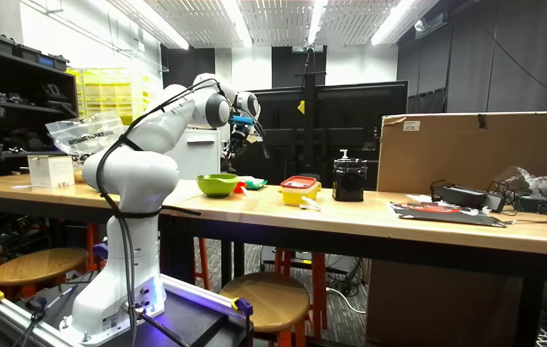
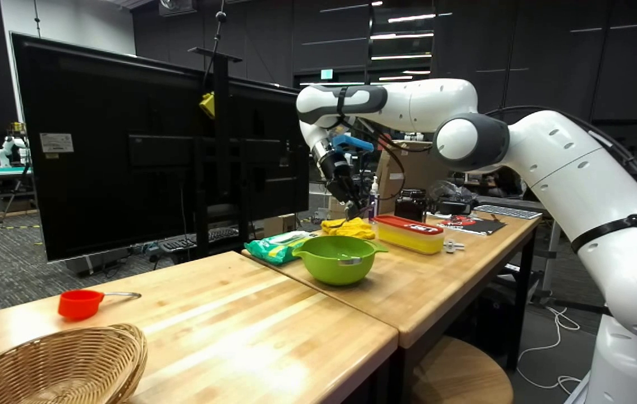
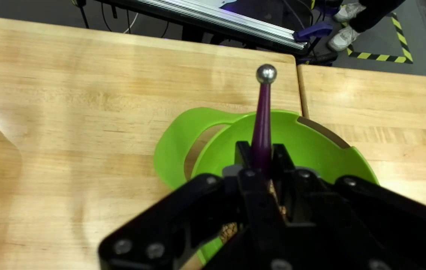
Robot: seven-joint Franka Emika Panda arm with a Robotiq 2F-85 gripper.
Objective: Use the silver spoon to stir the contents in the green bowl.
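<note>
Wrist view, and the gripper [image 3: 261, 155] pinches a purple handle [image 3: 262, 123], silver ball [image 3: 266, 74] at its end! Behind the gripper sits the green bowl [image 3: 310, 152], brown pieces [image 3: 228, 230] inside; both exterior views have it upright on the wooden table [image 2: 402, 292], near a green packet [image 2: 276, 249].

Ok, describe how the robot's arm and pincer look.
The arm is mostly glossy white and smoothly rounded, with dark grey sections. Black cables run along it, bound by black straps. The pincer is black and angular, dotted with silvery screw heads; a bright blue piece sits near it.
</note>
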